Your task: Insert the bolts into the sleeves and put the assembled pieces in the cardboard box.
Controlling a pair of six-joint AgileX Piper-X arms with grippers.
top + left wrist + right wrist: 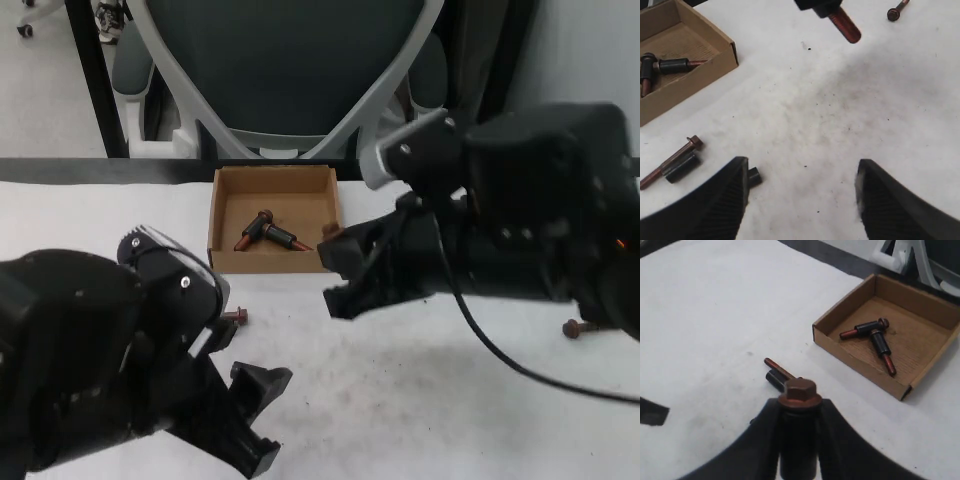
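Right wrist view: my right gripper (799, 416) is clamped on the sleeved bolt (799, 390) — I'd clear the cardboard box (855, 359) wall, then release low.

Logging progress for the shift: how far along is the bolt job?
Done: two assembled pieces lie in the cardboard box. In hand: the right gripper holds a bolt in its sleeve. To do: a bolt and sleeve lie loose beside the open left gripper, another bolt farther off.
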